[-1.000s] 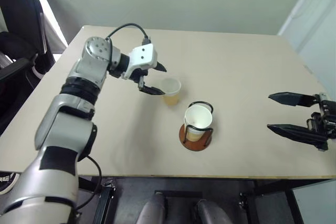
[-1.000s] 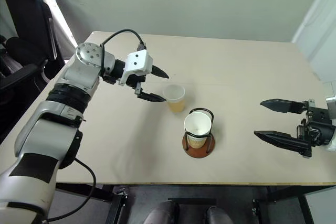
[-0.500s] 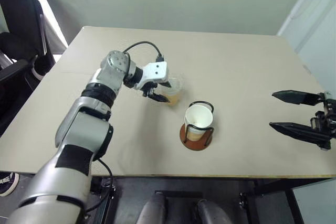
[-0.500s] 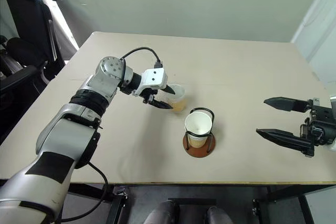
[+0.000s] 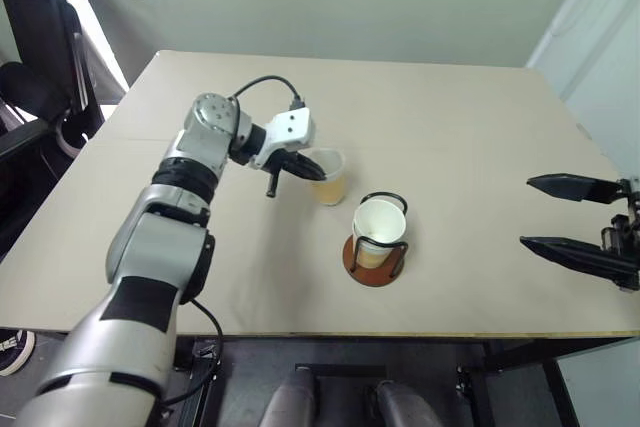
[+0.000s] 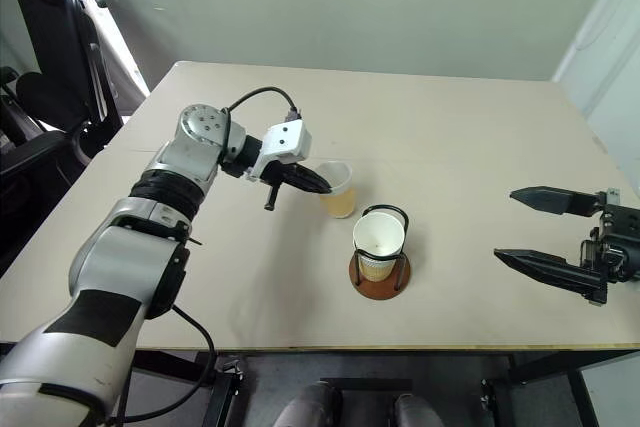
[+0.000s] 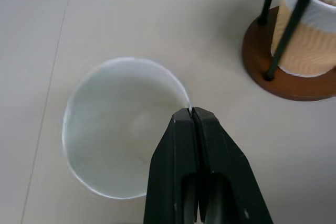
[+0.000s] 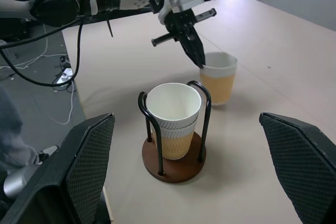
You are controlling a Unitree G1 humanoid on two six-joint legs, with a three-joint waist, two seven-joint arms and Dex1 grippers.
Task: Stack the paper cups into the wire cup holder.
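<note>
Loose paper cup is standing upright on the tabletop, long axis vertical, mouth facing up, just beside the wire cup holder on its far-left side, not touching it. Cup is looking tan-orange and ribbed outside, white rim, white inside; rim is looking slightly pushed out of round where it's being pinched. Left hand is sitting fully closed on that cup's rim, one finger inside the wall, one outside, pointing down toward the holder. Holder is carrying two nested cups, upright, mouths up, between black wire loops on a reddish-brown disc base. Upper nested cup is mostly hidden by the lower one; only its top part is showing. Right hand is hanging well to the right of the holder, fingers spread wide, holding nothing.
</note>
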